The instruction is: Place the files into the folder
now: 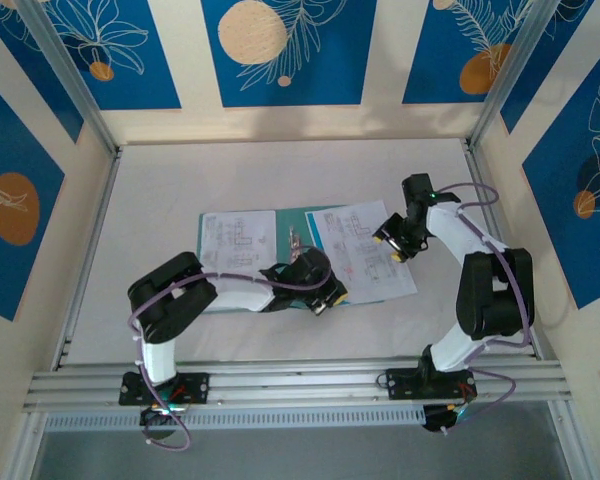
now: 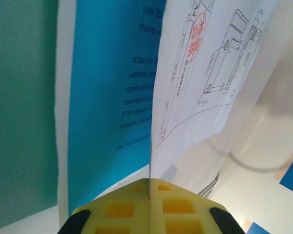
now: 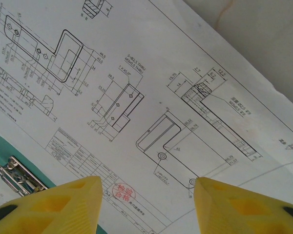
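While the left gripper (image 2: 150,183) has its yellow jaws pressed together on the near edge of a thin white paper sheet printed with black technical drawings (image 2: 200,97), that edge stands lifted off the pale worktop (image 1: 280,170). A bright-blue sheet with faint lettering (image 2: 112,97) shows underneath it. Both lie on the right half of the flat teal-green card folder (image 1: 298,218), which is spread open like a book, with another printed white sheet (image 1: 238,240) on its left half.

From where I stand the drawing sheet sits askew, its far corner hanging past the folder's right edge onto the worktop. The right gripper (image 3: 147,181) hovers just above this sheet with its jaws apart, holding nothing, well away from the metal ring clip (image 3: 14,174) at the folder's spine.

To my eye the trouble lies in that single pinch. A thin sheet held at one edge may buckle or crease if pushed, or slide free of the jaws. If the right jaws press down while the left arm pulls, the paper could tear. Dragging it might also catch on the clip, or carry the blue sheet out of place.
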{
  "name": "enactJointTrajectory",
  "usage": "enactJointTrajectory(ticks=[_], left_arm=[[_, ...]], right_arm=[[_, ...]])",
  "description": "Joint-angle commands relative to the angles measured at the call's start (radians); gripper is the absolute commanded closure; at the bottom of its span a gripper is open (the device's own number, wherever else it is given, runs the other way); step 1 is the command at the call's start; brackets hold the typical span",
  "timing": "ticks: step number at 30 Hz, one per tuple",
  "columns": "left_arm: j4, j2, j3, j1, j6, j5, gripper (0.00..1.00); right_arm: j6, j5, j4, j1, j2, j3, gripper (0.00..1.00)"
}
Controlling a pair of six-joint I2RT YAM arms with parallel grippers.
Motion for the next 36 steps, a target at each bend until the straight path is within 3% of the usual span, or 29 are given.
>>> enactJointTrajectory(ticks=[1, 13, 17, 22, 36], left_arm=[[0.032, -0.01, -0.019, -0.017, -0.019, -0.069, 1.0], [0.03, -0.004, -0.016, -0.02, -0.006, -0.098, 1.0], [-0.029, -0.035, -0.018, -0.021, 0.006, -0.096, 0.69], [-0.167, -0.118, -0.029, -0.021, 0.048, -0.115, 0.49], [-0.264, -0.043, 0.046, -0.009, 0.107, -0.074, 0.56]], right_arm=[[-0.022, -0.028, -0.011, 0.014, 0.022, 0.027, 0.47], [-0.04, -0.043, -0.014, 0.037, 0.047, 0.05, 0.47], [-0.029, -0.055, -0.005, 0.05, 0.07, 0.053, 0.47], [-0.004, -0.067, 0.017, 0.074, 0.091, 0.045, 0.47], [0.035, -0.095, 0.056, 0.098, 0.143, 0.015, 0.48]])
